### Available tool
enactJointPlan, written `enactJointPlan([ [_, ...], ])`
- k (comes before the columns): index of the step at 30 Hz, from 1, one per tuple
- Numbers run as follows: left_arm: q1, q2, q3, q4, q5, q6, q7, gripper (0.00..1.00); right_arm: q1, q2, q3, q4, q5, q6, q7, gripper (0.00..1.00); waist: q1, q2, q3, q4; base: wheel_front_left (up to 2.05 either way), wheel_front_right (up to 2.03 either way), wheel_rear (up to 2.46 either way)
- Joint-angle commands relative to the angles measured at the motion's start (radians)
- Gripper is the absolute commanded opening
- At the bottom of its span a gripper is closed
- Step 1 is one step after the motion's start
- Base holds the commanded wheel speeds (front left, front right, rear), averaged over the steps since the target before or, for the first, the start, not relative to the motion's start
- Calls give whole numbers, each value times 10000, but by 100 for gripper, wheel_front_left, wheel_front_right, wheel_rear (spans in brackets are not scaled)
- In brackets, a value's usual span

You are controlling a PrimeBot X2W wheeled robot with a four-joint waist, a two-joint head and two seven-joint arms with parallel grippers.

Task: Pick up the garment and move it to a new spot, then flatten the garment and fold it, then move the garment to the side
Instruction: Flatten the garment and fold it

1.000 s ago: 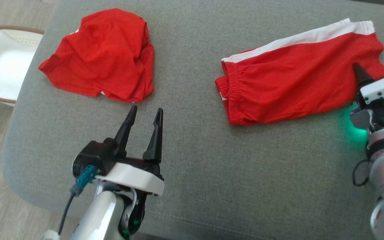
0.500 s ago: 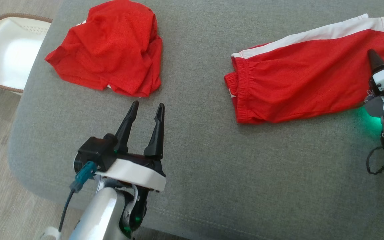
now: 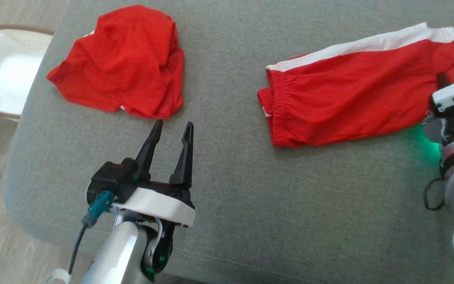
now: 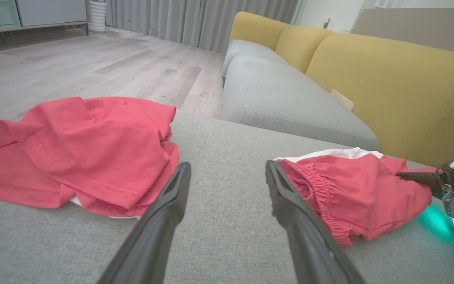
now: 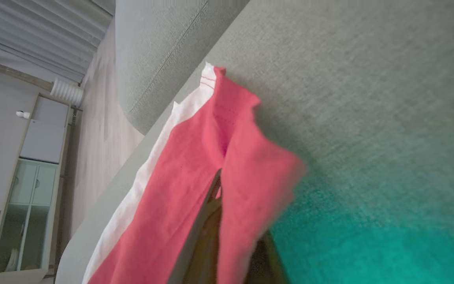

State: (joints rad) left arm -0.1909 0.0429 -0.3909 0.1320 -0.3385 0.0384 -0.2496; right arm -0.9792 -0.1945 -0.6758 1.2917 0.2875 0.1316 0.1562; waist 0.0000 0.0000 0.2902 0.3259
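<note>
**Shorts pinched at the near edge**

The right gripper (image 3: 442, 81) is pressed together on the near edge of the red shorts (image 3: 353, 102), presumably so that they can be lifted away. The shorts are laid at two o'clock on the grey cushion (image 3: 250, 205). The left gripper (image 3: 173, 125) is held spread and empty at seven o'clock. A crumpled red garment (image 3: 120, 63) is seen at ten o'clock.
</note>
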Motion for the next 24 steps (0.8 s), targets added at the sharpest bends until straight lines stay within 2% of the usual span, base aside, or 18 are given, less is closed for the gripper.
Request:
enactJointPlan([
  [1, -285, 74, 352, -288, 16, 48, -122, 100, 10, 289, 235, -305, -5, -9, -319, 0, 0, 0, -189, -171, 0, 0, 0],
  [15, 355, 74, 801, -108, 334, -142, -122, 100, 2391, 824, 663, -2091, 963, -9, -1738, 0, 0, 0, -1606, -1312, 0, 0, 0],
  [19, 631, 74, 833, -46, 382, -199, -122, 100, 3372, 809, 401, -2664, 973, -9, -2132, 0, 0, 0, -2042, -1484, 0, 0, 0],
  [24, 786, 74, 861, -25, 418, -283, -122, 100, 4315, 854, -43, -2949, 799, -9, -2014, 0, 0, 0, -2256, -1480, 0, 0, 0],
])
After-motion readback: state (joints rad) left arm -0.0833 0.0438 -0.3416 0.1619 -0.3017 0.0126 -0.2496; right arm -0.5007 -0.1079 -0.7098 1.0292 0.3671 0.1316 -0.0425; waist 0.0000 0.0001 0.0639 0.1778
